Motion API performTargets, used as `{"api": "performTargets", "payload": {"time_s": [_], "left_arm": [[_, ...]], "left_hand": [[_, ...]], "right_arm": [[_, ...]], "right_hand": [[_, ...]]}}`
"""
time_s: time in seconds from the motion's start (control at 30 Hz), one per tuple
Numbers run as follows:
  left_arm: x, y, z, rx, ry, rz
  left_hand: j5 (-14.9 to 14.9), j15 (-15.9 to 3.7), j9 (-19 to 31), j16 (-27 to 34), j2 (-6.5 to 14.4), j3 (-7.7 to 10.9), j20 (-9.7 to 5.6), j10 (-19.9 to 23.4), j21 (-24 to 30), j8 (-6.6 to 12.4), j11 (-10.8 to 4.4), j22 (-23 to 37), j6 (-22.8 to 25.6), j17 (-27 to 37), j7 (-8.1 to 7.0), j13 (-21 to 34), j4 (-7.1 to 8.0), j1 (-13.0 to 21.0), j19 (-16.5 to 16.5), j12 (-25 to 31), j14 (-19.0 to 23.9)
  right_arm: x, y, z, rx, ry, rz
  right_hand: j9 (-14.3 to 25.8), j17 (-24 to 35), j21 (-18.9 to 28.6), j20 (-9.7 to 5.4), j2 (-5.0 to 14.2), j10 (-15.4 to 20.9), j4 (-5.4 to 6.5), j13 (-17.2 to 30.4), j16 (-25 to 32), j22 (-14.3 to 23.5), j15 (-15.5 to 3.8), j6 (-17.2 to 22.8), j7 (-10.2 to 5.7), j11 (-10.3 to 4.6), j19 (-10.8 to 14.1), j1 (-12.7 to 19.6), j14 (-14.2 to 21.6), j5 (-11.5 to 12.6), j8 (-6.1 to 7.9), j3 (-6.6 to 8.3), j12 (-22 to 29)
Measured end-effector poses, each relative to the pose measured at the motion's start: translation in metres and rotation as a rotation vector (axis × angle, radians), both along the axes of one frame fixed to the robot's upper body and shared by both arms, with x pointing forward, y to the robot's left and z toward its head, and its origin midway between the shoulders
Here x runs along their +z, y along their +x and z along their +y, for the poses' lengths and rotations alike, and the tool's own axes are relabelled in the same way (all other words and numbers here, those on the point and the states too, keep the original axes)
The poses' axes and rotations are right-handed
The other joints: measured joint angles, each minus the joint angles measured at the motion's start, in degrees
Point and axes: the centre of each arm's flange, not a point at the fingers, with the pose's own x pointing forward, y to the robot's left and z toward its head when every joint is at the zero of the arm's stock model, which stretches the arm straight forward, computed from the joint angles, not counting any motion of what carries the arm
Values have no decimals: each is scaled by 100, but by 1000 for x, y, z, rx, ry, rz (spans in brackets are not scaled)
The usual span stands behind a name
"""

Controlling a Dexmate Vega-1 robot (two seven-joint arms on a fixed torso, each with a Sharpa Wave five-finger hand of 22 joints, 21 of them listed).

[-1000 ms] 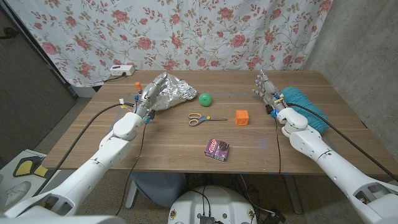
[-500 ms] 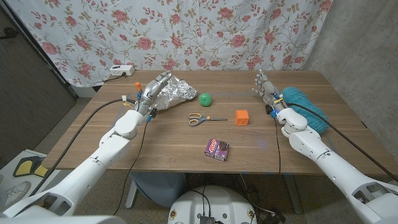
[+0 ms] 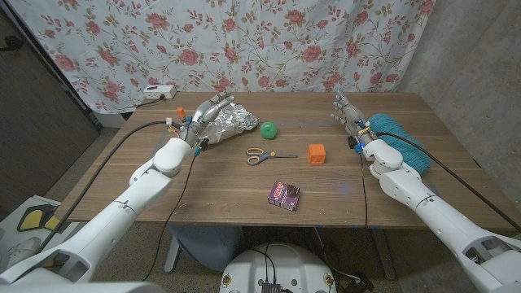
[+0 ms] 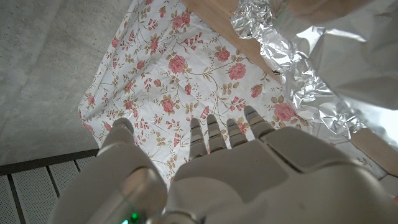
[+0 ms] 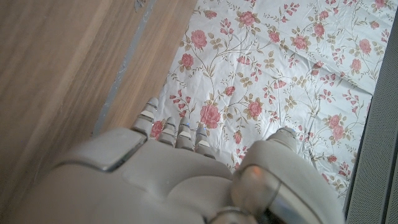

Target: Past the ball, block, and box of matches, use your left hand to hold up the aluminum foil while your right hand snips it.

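Observation:
The crumpled aluminum foil (image 3: 235,121) lies at the back of the table, left of the green ball (image 3: 269,128). My left hand (image 3: 206,115) is at the foil's left edge with its fingers apart and nothing in them. In the left wrist view the foil (image 4: 311,74) shines beside my left hand (image 4: 249,168), outside its fingers. Yellow-handled scissors (image 3: 263,155) lie mid-table, between the ball and the orange block (image 3: 317,152). The purple box of matches (image 3: 284,194) sits nearer the front. My right hand (image 3: 348,115) stands upright and empty at the far right, well away from the scissors.
A teal fuzzy thing (image 3: 396,138) lies beside my right forearm. A white power strip (image 3: 158,92) and a small orange piece (image 3: 179,111) sit at the back left corner. The floral curtain (image 3: 269,41) hangs behind the wooden table (image 3: 220,191).
My left hand has moved forward and a little right, up to the foil's left edge. The right hand and the other things have stayed put.

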Motion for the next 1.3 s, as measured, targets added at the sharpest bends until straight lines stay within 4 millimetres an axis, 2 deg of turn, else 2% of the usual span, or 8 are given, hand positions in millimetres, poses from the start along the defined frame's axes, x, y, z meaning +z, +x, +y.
{"api": "performTargets", "payload": {"time_s": [0.07,0.3,0.37,0.57,0.77,1.0,1.3], "left_arm": [[2,-2,-1,7,14,-3],[8,-7,-4,40,68,-12],[10,-8,-6,48,83,-16],[13,-11,-9,81,130,-29],[17,-13,-12,108,165,-38],[21,-13,-16,135,197,-45],[25,-15,-21,158,250,-41]], "left_hand": [[0,-31,0,0,0,0,-15,-42,0,0,42,0,13,0,-13,0,0,0,-14,-25,-31],[0,0,0,0,-23,2,-55,-37,0,48,39,0,108,0,22,0,-2,23,-55,-26,-62],[0,-6,0,0,-23,-1,-54,121,0,48,5,0,196,0,33,11,-33,23,-56,3,-56],[0,-72,0,0,-23,-3,-24,148,0,48,-30,0,367,0,38,16,-44,23,-85,21,-33],[0,-11,0,0,-23,16,-2,80,0,85,-2,0,576,0,65,16,-63,23,-108,-26,-112],[0,10,0,0,-23,16,-26,81,0,85,-1,0,603,0,51,15,-63,23,-146,-26,-133],[0,10,0,0,-23,40,-45,392,0,85,-2,0,717,0,81,15,-87,23,-189,68,-132]], "right_arm": [[1,0,-1,-2,-2,-2],[2,-2,-5,-9,-2,-8],[3,-3,-5,-10,-1,-10],[3,-4,-8,-14,1,-13],[2,-5,-10,-15,6,-15],[0,-6,-12,-15,11,-13],[-2,-7,-12,-12,13,-13]], "right_hand": [[0,0,0,0,0,0,0,0,0,0,0,0,0,0,0,0,0,0,0,0,0],[0,0,0,0,0,0,0,0,0,0,0,0,0,0,0,0,0,0,0,0,0],[0,0,0,0,0,-16,-10,0,0,0,0,0,0,15,0,0,0,0,0,10,0],[0,-2,0,0,30,-12,-24,1,0,0,0,0,0,52,0,30,0,0,0,24,0],[0,-29,0,0,7,-12,-24,1,0,0,0,0,0,52,0,52,0,-28,0,24,0],[0,-28,0,0,7,-12,-24,1,0,0,0,0,0,52,0,52,0,-27,0,24,0],[0,-28,0,-32,33,11,-47,1,0,0,-1,-32,-32,30,-32,78,0,-48,0,49,0]]}}
